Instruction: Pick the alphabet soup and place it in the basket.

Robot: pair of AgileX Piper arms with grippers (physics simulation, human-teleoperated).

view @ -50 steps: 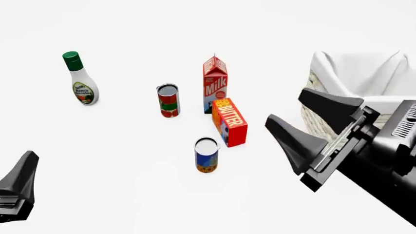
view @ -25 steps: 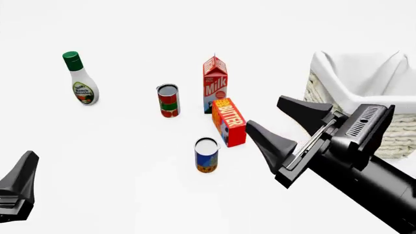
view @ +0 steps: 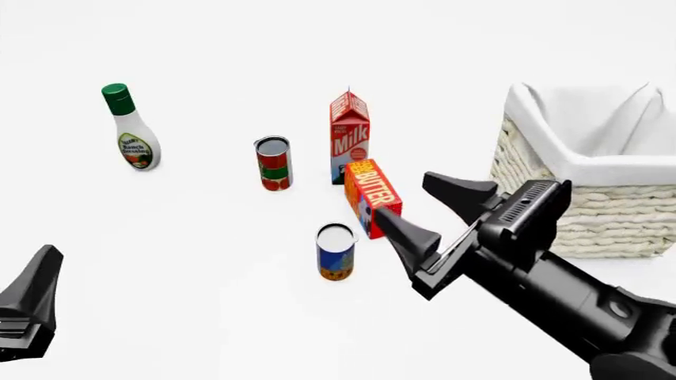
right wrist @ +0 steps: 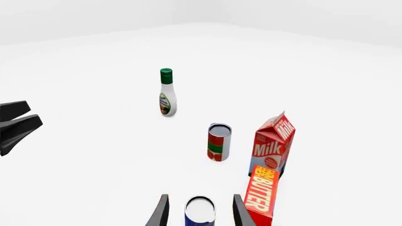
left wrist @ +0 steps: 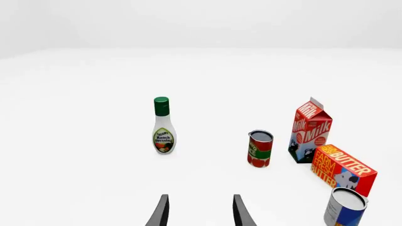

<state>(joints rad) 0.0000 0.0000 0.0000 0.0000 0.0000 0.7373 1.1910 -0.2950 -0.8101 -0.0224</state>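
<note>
The alphabet soup [view: 336, 252], a small can with a blue label and pale top, stands upright near the table's middle, just in front of the butter box. My right gripper [view: 401, 195] hovers open, above and to the right of the can, not touching it. In the right wrist view the alphabet soup [right wrist: 199, 211] shows between the two open fingers [right wrist: 161, 212]. The basket [view: 591, 214], cream wicker with a white cloth lining, stands at the right. My left gripper [view: 32, 305] rests at the near left, open and holding nothing [left wrist: 199, 207]. The alphabet soup [left wrist: 344, 209] also appears in the left wrist view.
A butter box [view: 372, 194] lies right behind the soup can, close under my right fingers. Behind it stands a milk carton [view: 350, 134], with a red-and-green can [view: 274, 165] to its left. A ranch dressing bottle [view: 131, 131] stands at the far left.
My right arm has swung left and downward, away from the basket's front, bringing its open fingers close to the soup can. The left gripper and all objects have stayed put.
</note>
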